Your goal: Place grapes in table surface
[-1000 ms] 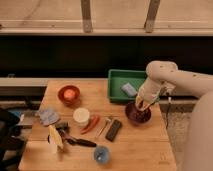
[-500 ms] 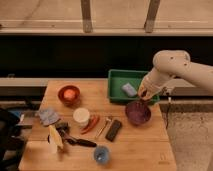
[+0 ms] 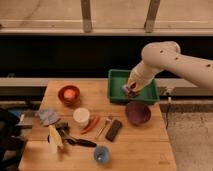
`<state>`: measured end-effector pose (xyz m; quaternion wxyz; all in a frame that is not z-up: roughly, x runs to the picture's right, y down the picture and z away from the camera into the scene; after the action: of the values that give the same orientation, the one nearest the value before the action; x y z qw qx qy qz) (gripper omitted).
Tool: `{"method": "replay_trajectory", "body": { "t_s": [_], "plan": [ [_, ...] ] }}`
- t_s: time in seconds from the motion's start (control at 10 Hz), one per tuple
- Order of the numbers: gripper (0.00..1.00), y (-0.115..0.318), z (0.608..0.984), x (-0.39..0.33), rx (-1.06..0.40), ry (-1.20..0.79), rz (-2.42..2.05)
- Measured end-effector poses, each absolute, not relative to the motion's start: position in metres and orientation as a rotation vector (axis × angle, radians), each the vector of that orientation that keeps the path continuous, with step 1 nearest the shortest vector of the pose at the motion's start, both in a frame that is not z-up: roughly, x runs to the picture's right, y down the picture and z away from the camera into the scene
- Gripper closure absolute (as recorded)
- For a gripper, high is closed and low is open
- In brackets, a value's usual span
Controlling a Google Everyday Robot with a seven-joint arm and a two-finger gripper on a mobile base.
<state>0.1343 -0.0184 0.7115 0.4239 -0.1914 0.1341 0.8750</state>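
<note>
My gripper (image 3: pixel 132 91) hangs from the white arm (image 3: pixel 165 57) over the front edge of the green tray (image 3: pixel 116 85), just above and behind the purple bowl (image 3: pixel 138 113). It is shut on a small dark purple cluster, the grapes (image 3: pixel 133 93), held clear of the bowl. The wooden table surface (image 3: pixel 140 145) lies below and to the left.
On the table stand a red bowl with an orange fruit (image 3: pixel 69 94), a white cup (image 3: pixel 81 116), an orange carrot-like item (image 3: pixel 90 124), a black bar (image 3: pixel 114 130), a blue cup (image 3: pixel 102 155), a grey cloth (image 3: pixel 48 116) and a black-handled tool (image 3: pixel 75 140). A bluish item (image 3: pixel 125 88) lies in the tray.
The gripper has risen out of the purple bowl and moved back toward the green tray, with the arm lifting and swinging to the left.
</note>
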Motion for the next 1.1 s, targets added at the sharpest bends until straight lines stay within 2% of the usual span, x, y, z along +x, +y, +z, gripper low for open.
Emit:
{"method": "replay_trajectory", "body": {
  "t_s": [0.6,1.1],
  "plan": [
    [1.0,-0.035,0.739,0.001,-0.61,0.303,1.943],
    [1.0,0.012,0.794,-0.079,-0.774,0.405,1.735]
  ]
}}
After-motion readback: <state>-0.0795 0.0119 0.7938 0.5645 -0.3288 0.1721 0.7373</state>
